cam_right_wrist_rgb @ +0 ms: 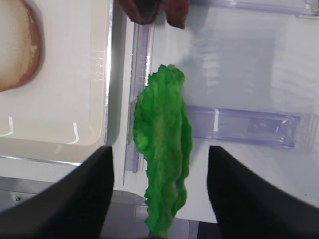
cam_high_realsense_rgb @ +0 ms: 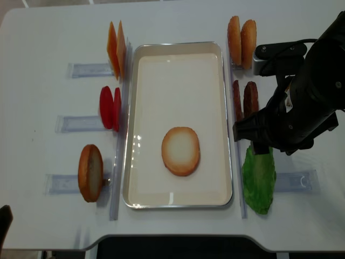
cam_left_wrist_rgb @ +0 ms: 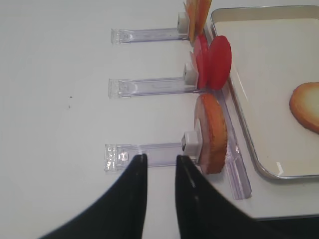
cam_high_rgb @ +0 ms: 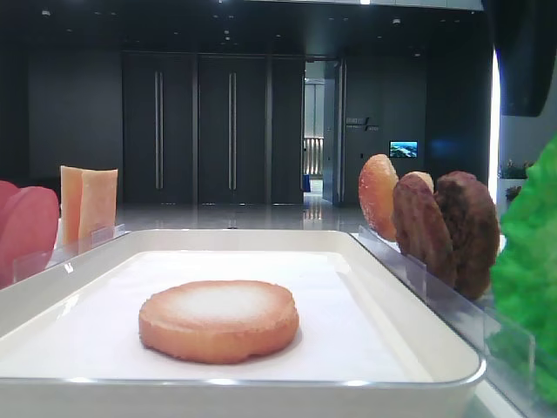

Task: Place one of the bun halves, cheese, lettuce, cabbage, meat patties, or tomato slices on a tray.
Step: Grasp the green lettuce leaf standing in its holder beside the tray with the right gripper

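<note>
One bun half (cam_high_realsense_rgb: 180,151) lies flat on the white tray (cam_high_realsense_rgb: 135,108), pale face up. The green lettuce (cam_right_wrist_rgb: 163,144) stands on edge in a clear holder just right of the tray. My right gripper (cam_right_wrist_rgb: 159,149) is open and straddles the lettuce, with a gap on each side of the leaf. In the top view the right arm (cam_high_realsense_rgb: 296,108) covers the leaf's far end. My left gripper (cam_left_wrist_rgb: 160,159) is open and empty near the table's near left corner, well away from the standing bun half (cam_left_wrist_rgb: 212,132).
Left of the tray stand cheese slices (cam_high_realsense_rgb: 116,42), tomato slices (cam_high_realsense_rgb: 109,107) and a bun half (cam_high_realsense_rgb: 90,172). Right of it stand two bun halves (cam_high_realsense_rgb: 241,35) and two meat patties (cam_high_realsense_rgb: 245,100). Clear holder rails (cam_right_wrist_rgb: 249,124) lie flat on the white table.
</note>
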Controlling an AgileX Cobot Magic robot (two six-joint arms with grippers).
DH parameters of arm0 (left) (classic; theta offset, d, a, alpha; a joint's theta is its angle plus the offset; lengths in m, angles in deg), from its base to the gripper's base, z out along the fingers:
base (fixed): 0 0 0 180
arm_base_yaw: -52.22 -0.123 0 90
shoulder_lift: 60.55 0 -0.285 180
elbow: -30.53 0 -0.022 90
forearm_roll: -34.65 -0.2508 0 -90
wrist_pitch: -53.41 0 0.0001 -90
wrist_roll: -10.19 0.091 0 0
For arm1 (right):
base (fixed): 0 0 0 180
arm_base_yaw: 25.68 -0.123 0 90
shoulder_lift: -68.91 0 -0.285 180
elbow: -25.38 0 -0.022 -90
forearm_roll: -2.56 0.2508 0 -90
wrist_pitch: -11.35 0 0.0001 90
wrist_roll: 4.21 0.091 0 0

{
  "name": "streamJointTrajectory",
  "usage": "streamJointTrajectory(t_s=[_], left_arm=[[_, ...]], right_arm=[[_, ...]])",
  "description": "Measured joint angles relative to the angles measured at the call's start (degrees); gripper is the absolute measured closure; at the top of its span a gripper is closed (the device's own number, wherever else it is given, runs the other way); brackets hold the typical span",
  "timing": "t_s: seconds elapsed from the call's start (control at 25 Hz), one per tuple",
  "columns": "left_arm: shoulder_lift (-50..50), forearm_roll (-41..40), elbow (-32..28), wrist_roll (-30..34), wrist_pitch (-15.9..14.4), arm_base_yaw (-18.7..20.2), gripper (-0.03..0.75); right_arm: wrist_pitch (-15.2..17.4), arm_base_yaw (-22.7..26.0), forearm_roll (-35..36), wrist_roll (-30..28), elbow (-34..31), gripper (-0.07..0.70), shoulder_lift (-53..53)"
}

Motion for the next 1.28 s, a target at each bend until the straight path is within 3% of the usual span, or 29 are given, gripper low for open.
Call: streamJointTrajectory(t_s=[0.72, 0.88, 1.16, 1.28], left_arm=[[0.0, 0.0, 0.0, 0.0, 0.0, 0.0, 0.567], [0.0, 0.0, 0.0, 0.0, 0.0, 0.0, 0.568], [0.0, 0.0, 0.0, 0.0, 0.0, 0.0, 0.572], [0.0, 0.0, 0.0, 0.0, 0.0, 0.0, 0.587]], right_arm=[[-0.73, 0.0, 0.0, 0.05, -2.91, 0.241, 0.0], [-0.73, 0.0, 0.0, 0.05, -2.91, 0.329, 0.0], [-0.5, 0.0, 0.65, 0.05, -2.91, 0.584, 0.0], [-0.48, 0.0, 1.12, 0.05, -2.91, 0.606, 0.0]])
